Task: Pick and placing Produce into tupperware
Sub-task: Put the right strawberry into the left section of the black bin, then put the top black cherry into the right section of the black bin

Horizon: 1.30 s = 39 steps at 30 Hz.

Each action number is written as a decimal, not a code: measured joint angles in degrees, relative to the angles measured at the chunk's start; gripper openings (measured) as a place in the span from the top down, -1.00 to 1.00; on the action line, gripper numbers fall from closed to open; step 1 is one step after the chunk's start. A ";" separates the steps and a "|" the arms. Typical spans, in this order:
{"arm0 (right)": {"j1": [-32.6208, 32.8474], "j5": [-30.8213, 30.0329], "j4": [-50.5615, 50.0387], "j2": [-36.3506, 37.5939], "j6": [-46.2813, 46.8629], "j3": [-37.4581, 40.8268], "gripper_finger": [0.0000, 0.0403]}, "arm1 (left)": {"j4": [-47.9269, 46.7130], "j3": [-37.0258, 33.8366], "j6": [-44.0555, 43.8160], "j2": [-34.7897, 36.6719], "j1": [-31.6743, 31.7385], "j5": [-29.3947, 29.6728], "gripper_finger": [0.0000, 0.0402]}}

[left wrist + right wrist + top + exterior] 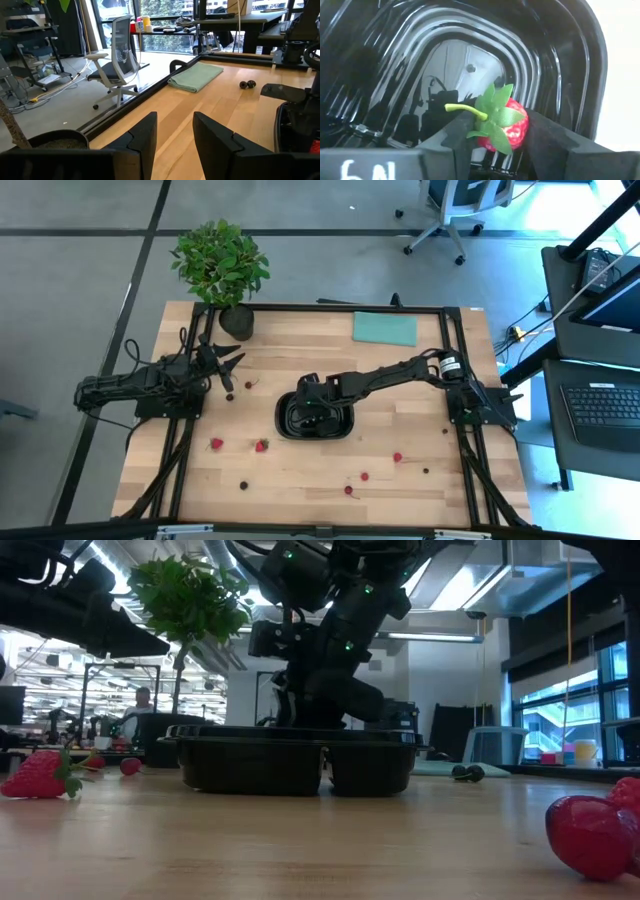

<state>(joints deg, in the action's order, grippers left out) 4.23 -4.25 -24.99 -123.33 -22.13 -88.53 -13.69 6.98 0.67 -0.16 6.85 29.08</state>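
Produce first: one red strawberry (507, 129) with a green top and stem sits between the right gripper's (500, 137) two dark fingers, right inside the tupperware (283, 420). From the wrist view the berry is touching or nearly touching both fingers, but I honestly can't tell whether it's still gripped or already let go.

The tupperware is the black two-compartment tray near the middle of the table (330, 480). The right arm reaches across from the right edge and its gripper is down in the tray; which compartment it's in I can't make out.

Rest of the fruit is scattered loose on the wood. Two strawberries (261, 446) lie just off the tray's left front corner, towards the front edge. A few more red pieces (397, 457) sit front right of the tray, with small dark berries (243, 485) dotted near the front edge. Another couple of dark ones (230, 396) are over by the left gripper (228, 366).

That left gripper hovers near the left edge, well apart from the tray, fingers parted with nothing between them.

Further out, a potted plant (222, 265) stands at the back left corner and a teal cloth (384, 329) lies flat along the back edge.
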 joint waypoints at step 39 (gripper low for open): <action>-9.19 -1.09 -22.48 40.45 16.87 25.25 0.15 | -0.42 -0.02 -0.02 0.01 -0.02 0.02 0.40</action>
<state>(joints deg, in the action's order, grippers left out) -4.96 -5.34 -47.48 -82.88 -5.26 -63.28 -14.11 6.96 0.64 -0.15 6.83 29.10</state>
